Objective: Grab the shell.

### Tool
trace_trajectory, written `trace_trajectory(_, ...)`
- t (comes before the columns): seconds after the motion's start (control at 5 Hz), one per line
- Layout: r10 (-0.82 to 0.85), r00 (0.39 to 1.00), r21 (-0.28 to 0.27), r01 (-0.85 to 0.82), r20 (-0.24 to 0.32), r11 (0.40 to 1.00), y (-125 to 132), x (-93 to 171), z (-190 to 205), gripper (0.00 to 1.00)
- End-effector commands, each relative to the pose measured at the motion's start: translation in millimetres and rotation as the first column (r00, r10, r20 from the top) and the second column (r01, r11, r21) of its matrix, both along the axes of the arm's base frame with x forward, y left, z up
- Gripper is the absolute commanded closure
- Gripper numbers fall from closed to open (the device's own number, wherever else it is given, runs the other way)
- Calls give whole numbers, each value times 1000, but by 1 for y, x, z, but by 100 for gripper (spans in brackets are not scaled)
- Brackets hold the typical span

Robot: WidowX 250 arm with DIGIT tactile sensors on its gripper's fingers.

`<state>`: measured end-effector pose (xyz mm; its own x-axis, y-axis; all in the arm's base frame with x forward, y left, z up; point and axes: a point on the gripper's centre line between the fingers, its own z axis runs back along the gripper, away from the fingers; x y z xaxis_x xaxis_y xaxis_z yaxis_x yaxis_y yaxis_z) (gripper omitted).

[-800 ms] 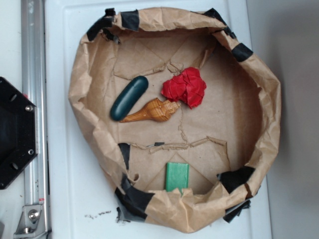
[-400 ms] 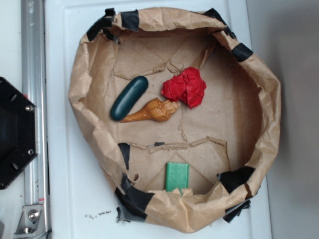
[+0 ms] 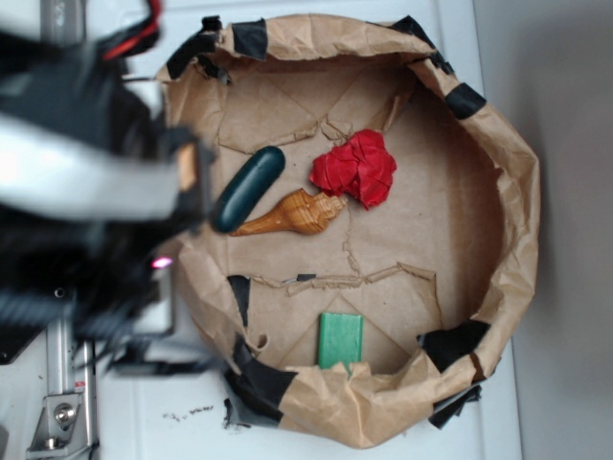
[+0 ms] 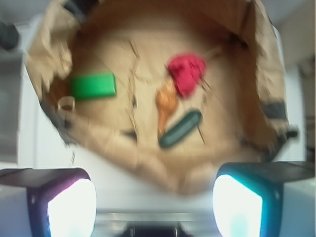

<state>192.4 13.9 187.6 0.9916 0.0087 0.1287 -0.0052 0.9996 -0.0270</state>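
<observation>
arm [image 3: 86,182]: black, blurred, grey band | red cable [image 3: 134,38] | pink light [image 3: 161,262] | pincer [image 4: 154,202]: two dark fingers, pale pads

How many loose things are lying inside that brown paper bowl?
4: a dark green capsule at left, the shell beside it, a red paper ball by the shell's wide end, and a green block near the rim.

white flat table top [image 3: 172,383] carries round brown crumpled-paper basin [image 3: 522,206] patched with black tape — inside it, orange-brown ridged spiral shell [image 3: 292,214] beside dark green smooth oblong capsule [image 3: 248,188], red wrinkled paper ball [image 3: 356,168] touching shell's broad end, green rectangular block [image 3: 340,340] near rim.
</observation>
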Motion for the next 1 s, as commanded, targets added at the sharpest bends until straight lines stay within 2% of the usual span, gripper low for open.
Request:
trace_trajectory(0.0, 111, 993, -89, -115, -43, 989, 50, 42, -44, 0)
trace_trajectory(0.2, 57, 995, -70, -63, -83, 996, 45, 59, -82, 0)
trace_trajectory(0.4, 57, 994, -95, -66, -95, 993, 25, 73, -123, 0)
trace_trajectory(0.6, -4, 991, -83, -7, -135, 997, -1, 78, -145, 0)
trace_trajectory(0.8, -24, 988, -87, 11, -151, 996, -19, 75, -149, 0)
